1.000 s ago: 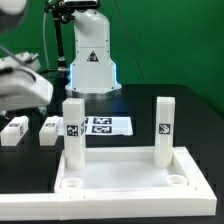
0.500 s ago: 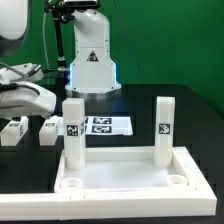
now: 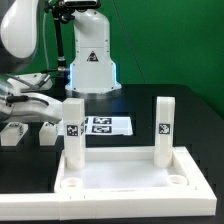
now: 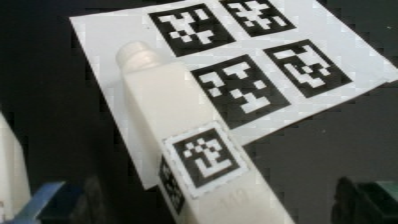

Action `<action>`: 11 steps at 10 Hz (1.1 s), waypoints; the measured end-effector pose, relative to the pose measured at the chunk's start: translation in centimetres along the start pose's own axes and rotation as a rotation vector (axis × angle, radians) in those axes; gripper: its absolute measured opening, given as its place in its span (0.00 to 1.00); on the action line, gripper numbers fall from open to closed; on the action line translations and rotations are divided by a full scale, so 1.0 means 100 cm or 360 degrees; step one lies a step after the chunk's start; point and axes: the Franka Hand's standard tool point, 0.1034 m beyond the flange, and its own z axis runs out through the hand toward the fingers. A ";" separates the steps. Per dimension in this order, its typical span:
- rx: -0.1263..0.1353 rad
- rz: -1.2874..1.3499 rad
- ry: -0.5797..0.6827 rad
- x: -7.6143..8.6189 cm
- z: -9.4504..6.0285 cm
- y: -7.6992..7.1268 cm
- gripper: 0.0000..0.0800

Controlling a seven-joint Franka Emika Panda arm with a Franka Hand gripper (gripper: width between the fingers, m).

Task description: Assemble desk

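White matte plastic tells you the desk panel will be stiff, light and a little slick. It lies flat on the worktop, nearest the exterior camera, and I judge it needs no lifting. The left upright leg and the right upright leg stand in its far corner sockets, and both near sockets are empty. A loose leg and a second loose leg lie beyond the panel at the exterior view's left. Both are rigid little blocks, so pinch across the long flat sides near mid-length, clear of the tag. Your hand hangs over them, fingertips spread wide and pinching nothing. In the wrist view a tagged leg runs between them, in front of the marker board; I cannot tell whether they touch it.
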 end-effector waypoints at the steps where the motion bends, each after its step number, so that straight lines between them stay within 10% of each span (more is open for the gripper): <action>1: -0.0002 -0.0004 -0.0003 0.001 0.001 -0.002 0.81; 11: -0.0038 0.0003 -0.0018 0.016 0.005 -0.010 0.81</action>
